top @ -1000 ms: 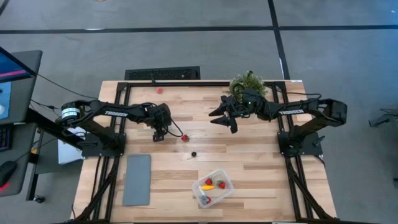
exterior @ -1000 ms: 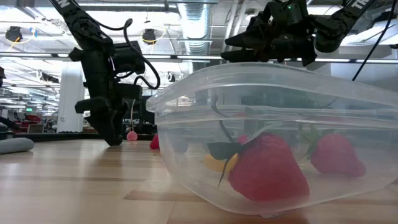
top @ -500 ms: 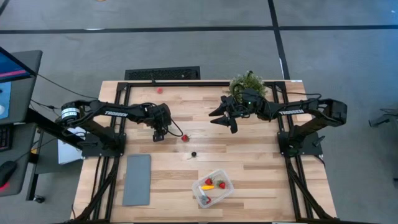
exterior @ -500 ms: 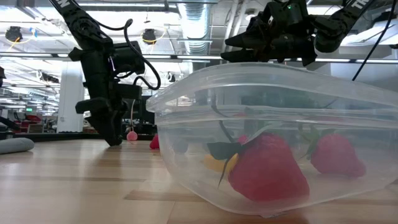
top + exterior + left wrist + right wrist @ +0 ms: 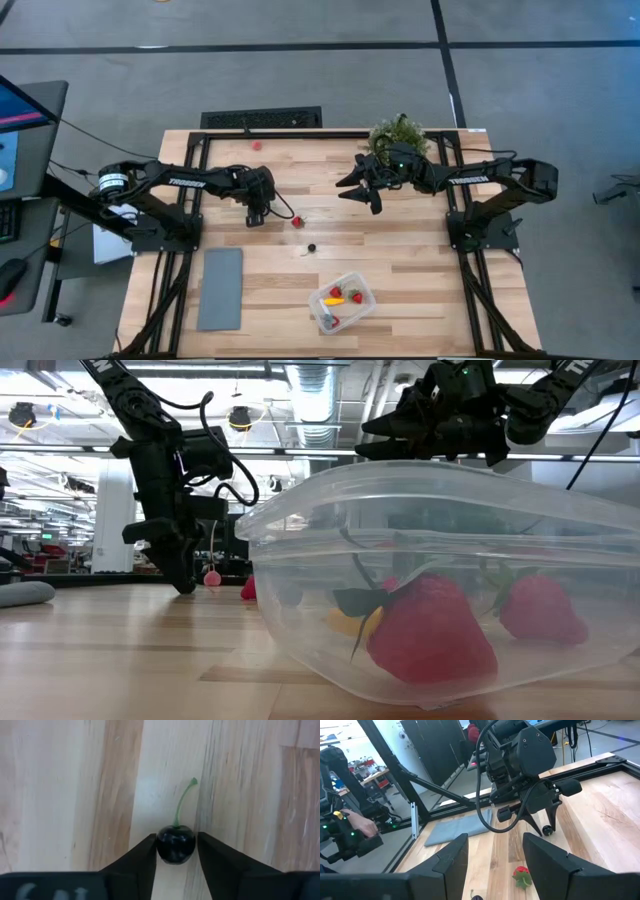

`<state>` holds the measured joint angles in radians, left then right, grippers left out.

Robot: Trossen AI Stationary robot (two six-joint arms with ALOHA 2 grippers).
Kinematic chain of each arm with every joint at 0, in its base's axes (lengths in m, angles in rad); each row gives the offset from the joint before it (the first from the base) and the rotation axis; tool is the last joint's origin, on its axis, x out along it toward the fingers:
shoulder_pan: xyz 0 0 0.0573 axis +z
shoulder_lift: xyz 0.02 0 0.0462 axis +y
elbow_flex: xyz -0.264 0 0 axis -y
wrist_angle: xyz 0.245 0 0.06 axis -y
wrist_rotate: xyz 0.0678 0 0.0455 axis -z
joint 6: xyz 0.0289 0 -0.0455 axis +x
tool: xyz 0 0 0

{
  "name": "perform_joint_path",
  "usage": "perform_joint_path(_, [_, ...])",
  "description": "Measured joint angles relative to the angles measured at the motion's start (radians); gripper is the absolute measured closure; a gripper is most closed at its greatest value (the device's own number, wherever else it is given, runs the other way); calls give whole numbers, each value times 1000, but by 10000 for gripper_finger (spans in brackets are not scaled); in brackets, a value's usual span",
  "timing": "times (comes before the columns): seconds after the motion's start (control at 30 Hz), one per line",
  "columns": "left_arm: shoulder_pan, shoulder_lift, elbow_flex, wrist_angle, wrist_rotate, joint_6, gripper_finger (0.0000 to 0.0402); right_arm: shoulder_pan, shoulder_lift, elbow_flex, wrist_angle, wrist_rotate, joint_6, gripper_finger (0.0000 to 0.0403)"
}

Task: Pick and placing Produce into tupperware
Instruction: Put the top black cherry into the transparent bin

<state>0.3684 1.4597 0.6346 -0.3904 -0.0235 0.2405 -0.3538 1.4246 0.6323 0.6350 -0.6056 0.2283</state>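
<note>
Left gripper (image 5: 256,219) is down at the wooden table (image 5: 420,270), left of centre, fingers (image 5: 142,862) narrowed around a black cherry (image 5: 175,844) with a green stem – both fingers touch the berry, which sits on the wood. From the right wrist view the same cherry (image 5: 547,830) shows between those fingertips at table level.

Right gripper (image 5: 362,195) hangs above the table right of centre, jaws spread wide, holding nothing; it sits just in front of the leafy green plant (image 5: 398,132).

A loose red strawberry (image 5: 297,222) lies on the table just right of the left gripper. A second black berry (image 5: 312,247) lies on the table between that strawberry and the tupperware.

The tupperware (image 5: 342,302) stands near the front edge, well apart from both grippers – it holds red strawberries (image 5: 432,637) and a yellow piece (image 5: 329,299). A grey slab (image 5: 220,288) lies flat at the front left
</note>
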Motion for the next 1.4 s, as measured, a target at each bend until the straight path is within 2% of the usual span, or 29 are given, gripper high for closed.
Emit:
perform_joint_path(0.3, [0,0,0,8,1,0,303,0,0,0,-1,0,0,191])
perform_joint_path(0.73, [0,-2,6,-1,16,-67,304,0,0,0,-1,0,8,191])
perform_joint_path(0.9, [0,-2,62,-29,50,-73,303,0,0,0,-1,0,8,191])
perform_joint_path(1.07, [0,-3,184,-119,87,-74,304,-2,0,0,-2,0,10,191])
perform_joint_path(1.17, [0,-3,274,-187,151,-69,304,-15,0,0,-2,0,10,191])
perform_joint_path(1.4, [-30,-3,482,-219,434,-85,304,-60,0,0,-2,0,10,191])
